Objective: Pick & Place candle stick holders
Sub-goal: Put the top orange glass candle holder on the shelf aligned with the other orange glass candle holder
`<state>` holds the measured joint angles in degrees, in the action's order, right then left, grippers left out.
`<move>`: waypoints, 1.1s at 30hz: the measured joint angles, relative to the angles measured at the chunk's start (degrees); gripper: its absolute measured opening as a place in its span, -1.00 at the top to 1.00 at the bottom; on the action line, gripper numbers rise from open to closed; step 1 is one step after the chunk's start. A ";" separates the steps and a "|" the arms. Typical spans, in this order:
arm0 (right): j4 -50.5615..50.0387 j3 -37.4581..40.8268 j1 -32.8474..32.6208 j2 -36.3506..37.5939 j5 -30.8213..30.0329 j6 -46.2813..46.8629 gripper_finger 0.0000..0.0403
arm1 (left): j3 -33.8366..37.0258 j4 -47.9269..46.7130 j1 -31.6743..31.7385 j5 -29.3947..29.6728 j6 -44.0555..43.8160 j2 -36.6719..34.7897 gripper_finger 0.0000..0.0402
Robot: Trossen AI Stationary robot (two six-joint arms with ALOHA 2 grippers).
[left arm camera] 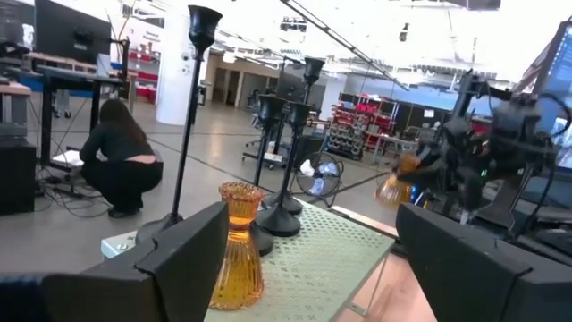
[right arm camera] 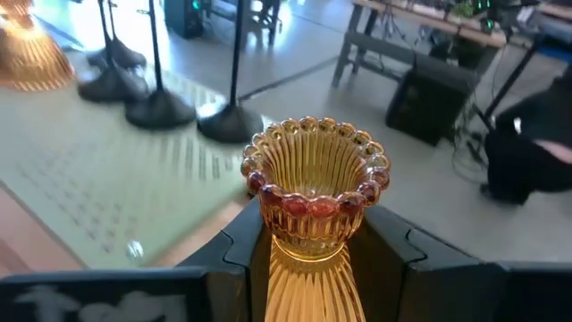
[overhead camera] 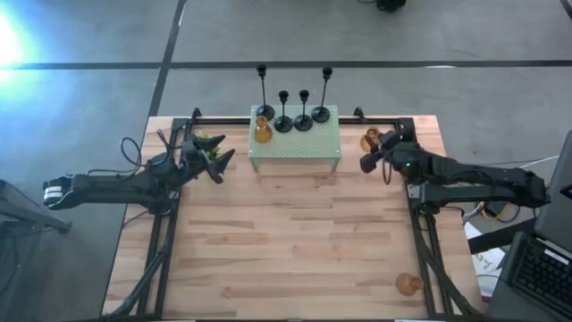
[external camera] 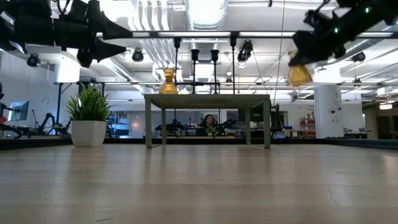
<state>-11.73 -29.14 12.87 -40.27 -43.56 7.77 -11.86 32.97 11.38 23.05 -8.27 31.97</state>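
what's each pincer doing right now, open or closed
Left pincer: open, holding nothing, beside the stand.
Right pincer: closed on an amber glass holder.

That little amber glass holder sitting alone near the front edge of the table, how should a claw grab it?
The lone amber holder seems to stand upright with open table around it. Best come from above or the side and close on its narrow waist under the flared rim, as the right gripper holds its amber holder.

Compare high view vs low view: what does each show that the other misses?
High only: a third amber holder near the table's front right edge, and the wooden table whole from above. Low only: the plant's white pot, and a person beyond the stand. Both: the pale green stand carrying four black holders and one amber holder, plus the right pincer carrying another amber holder.
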 joint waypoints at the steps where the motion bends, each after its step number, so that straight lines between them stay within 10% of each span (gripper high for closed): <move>1: -0.98 -1.61 -0.01 0.02 0.29 -0.83 0.47 | 0.00 0.00 0.00 0.00 0.06 0.00 -0.62; 33: 10.25 -19.98 -4.36 -24.30 23.07 -4.36 0.47 | -0.02 -1.68 -0.02 -0.04 -4.09 0.07 -0.62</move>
<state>-1.49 -49.12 8.51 -64.57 -20.49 3.42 -11.88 31.29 11.35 23.00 -12.36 32.03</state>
